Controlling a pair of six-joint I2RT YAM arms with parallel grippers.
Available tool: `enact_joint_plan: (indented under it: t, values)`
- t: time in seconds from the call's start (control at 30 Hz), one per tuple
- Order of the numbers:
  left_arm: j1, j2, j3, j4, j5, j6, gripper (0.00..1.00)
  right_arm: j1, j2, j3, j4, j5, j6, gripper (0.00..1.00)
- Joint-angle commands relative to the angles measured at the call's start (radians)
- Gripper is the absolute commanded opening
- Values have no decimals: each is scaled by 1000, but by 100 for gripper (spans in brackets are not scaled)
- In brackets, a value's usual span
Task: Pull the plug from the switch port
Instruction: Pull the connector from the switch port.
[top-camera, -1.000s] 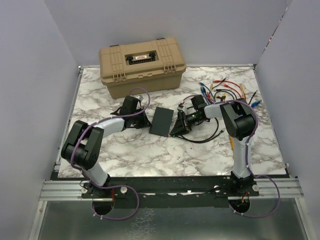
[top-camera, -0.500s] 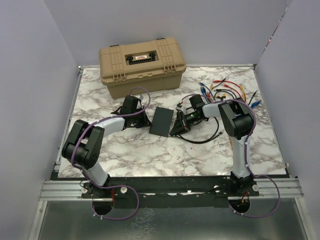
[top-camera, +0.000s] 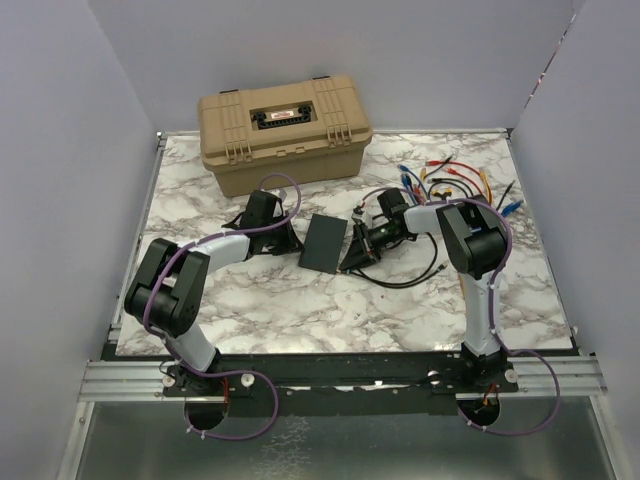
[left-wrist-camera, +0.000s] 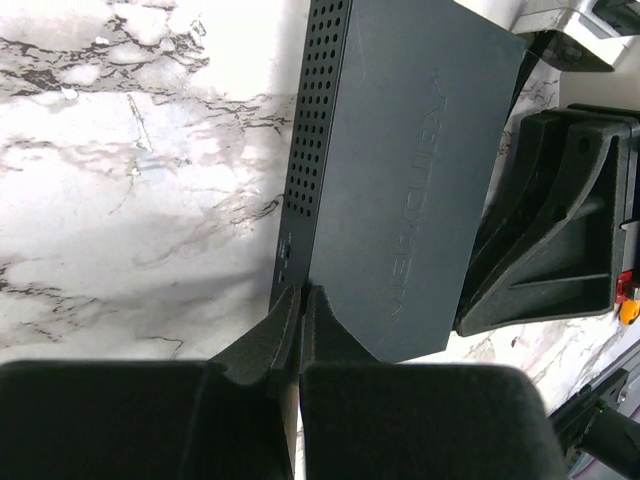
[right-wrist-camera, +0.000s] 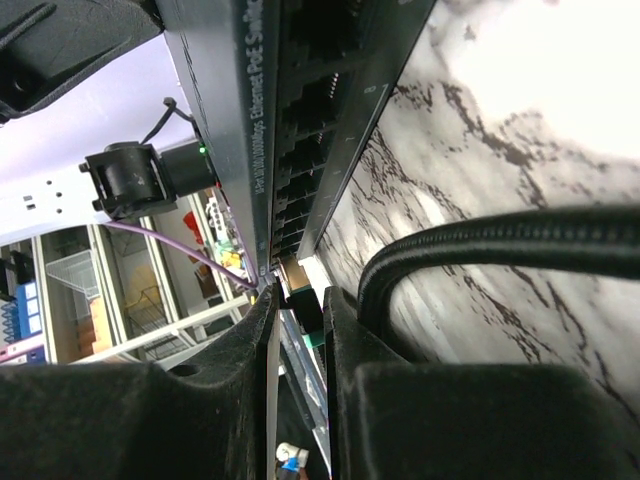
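Right fingers: right gripper (right-wrist-camera: 298, 296) has narrowed over the last second and now seems to pinch the green plug (right-wrist-camera: 304, 312).
Left fingers: left gripper (left-wrist-camera: 301, 305) pressed together, touching the switch (left-wrist-camera: 400, 170).
Plug: at the switch's end port, apparently still seated.
Meaning: grip looks set; pulling comes next.

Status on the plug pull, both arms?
Left gripper shut, tips at edge of thin matte-black switch box. Right gripper flanks small green plug at port row, grip unconfirmed. Thick black cable alongside.
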Motion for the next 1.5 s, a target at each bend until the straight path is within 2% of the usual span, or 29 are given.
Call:
enact_joint_plan:
  t: [0.0,0.5,1.3,1.47]
  values:
    - [-12,99,-71,-145,-78,19,0,15,42,-22,-104,179,-9,0]
    - [32,144,-97,-185,-128,53,0,15,-54,-34,-238,281,-124,0]
    - [42,169,-131,-182,-151,60,0,11,-154,-125,-282,371,-163,0]
    - [42,169,-134,-181,-154,58,0,12,-181,-128,-309,428,-177,0]
